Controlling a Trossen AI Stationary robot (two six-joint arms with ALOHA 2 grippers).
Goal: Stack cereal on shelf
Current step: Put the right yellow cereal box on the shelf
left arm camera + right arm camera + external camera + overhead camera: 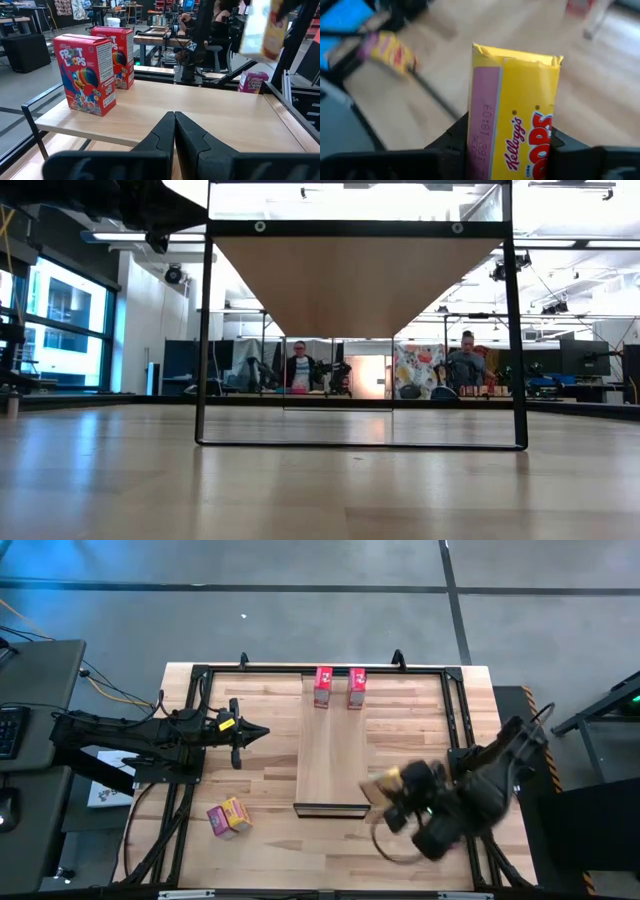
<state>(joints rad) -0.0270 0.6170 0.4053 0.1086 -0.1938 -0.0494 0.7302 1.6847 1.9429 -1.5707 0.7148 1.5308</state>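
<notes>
The right claw gripped a yellow cereal box upright between its fingers; the left claw sat closed, empty.

The red box reads "Froot Loops"; the yellow box reads "Kellogg's".

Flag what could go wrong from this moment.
The right end effector grips the yellow cardboard cereal box only at its lower part, so it may tilt or slip. Two red cardboard cereal boxes stand close together on the long light-wood shelf; placing beside them could knock one over.
</notes>
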